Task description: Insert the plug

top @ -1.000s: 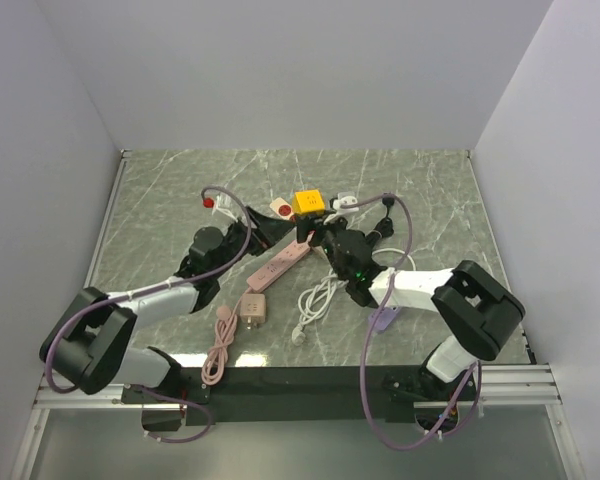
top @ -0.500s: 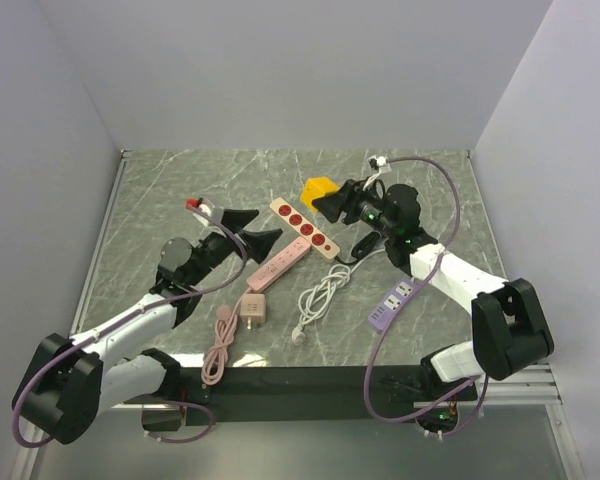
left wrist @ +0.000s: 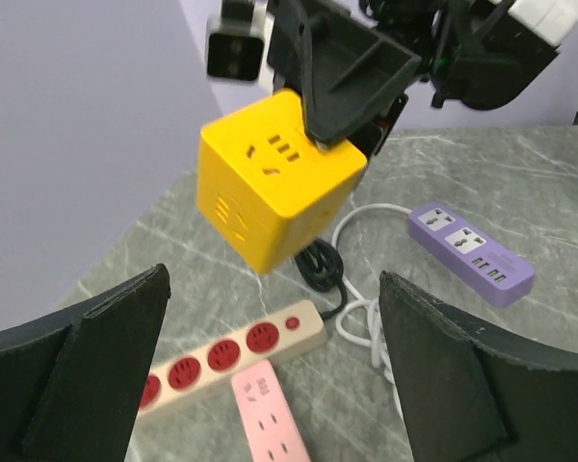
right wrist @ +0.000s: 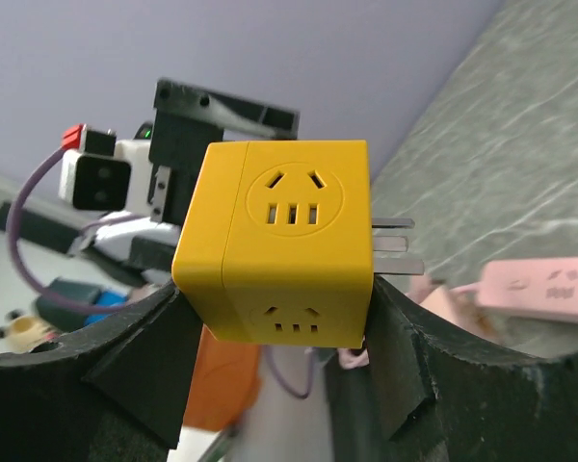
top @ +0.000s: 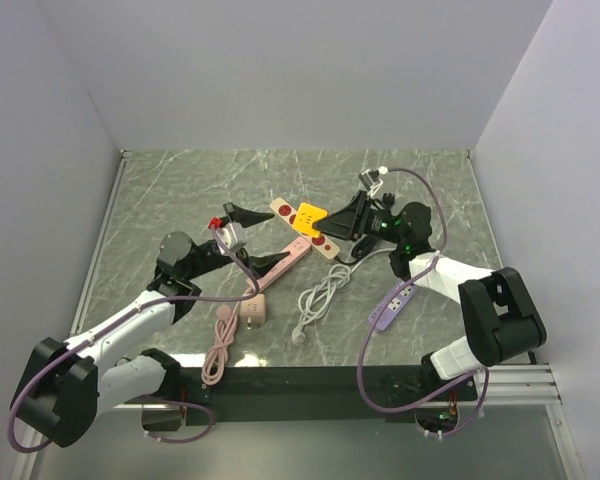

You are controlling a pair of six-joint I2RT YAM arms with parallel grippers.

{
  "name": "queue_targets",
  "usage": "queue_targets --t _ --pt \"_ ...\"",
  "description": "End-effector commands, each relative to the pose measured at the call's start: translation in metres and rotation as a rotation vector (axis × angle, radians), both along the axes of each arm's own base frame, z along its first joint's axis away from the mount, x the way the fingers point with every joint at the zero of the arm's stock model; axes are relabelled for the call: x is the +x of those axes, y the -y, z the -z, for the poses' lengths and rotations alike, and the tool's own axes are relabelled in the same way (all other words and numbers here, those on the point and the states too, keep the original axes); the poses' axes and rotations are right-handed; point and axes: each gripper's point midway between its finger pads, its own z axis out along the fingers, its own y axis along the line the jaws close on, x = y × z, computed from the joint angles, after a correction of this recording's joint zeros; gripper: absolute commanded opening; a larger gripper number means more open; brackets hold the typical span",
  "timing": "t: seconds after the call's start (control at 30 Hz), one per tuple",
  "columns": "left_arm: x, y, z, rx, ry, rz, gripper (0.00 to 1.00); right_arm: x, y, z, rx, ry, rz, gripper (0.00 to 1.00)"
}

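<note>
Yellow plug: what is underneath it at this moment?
The yellow plug hangs in the right gripper, off the table. Below it lie the beige strip with red sockets and a black cord. From the top view it hides part of that strip.

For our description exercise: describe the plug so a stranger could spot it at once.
On the marble table, near its middle, the right gripper holds something over the beige strip. That is the plug: a bright-yellow cube with metal prongs, the only yellow thing there.

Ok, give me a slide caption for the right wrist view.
Right gripper clamps a bright-yellow cube-shaped plug adapter, prongs exposed, over a green marbled table; pink power strip beyond.
</note>
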Motion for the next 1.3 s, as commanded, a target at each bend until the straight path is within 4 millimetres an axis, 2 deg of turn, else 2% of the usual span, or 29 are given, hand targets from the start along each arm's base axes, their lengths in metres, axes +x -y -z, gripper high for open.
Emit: queue_targets --t 0.0,0.17,0.3,0.43,0.63,0.73,1.0,1.1,1.27 --pt "-0.014 0.009 -0.029 0.034 0.162 0.105 0.95 -0.033 0.004 -0.028 0.086 0.057 -0.131 0.0" --pt "-0.023 0.019 -0.037 0.047 0.188 0.194 0.95 -0.046 0.003 -0.02 0.058 0.033 -0.199 0.0" --pt "-0.024 0.028 -0.03 0.08 0.161 0.253 0.95 -0.053 0.005 -0.025 0.067 0.02 -0.247 0.0" --pt "-0.037 0.041 -0.031 0.088 0.167 0.344 0.94 -0.056 0.004 -0.024 0.062 0.014 -0.269 0.0" --pt "-0.041 0.057 -0.029 0.102 0.164 0.404 0.93 -0.063 0.003 -0.024 0.093 0.006 -0.312 0.0" --pt "-0.042 0.062 -0.028 0.107 0.164 0.422 0.92 -0.066 0.002 -0.024 0.112 -0.022 -0.334 0.0" --pt "-0.038 0.07 -0.016 0.13 0.112 0.448 0.89 -0.077 0.002 -0.034 0.124 0.036 -0.359 0.0" --pt "-0.033 0.071 -0.012 0.138 0.099 0.432 0.9 -0.084 0.004 -0.042 0.127 0.073 -0.37 0.0" --pt "-0.035 0.073 -0.012 0.13 0.087 0.451 0.91 -0.088 0.003 -0.041 0.101 0.093 -0.369 0.0"
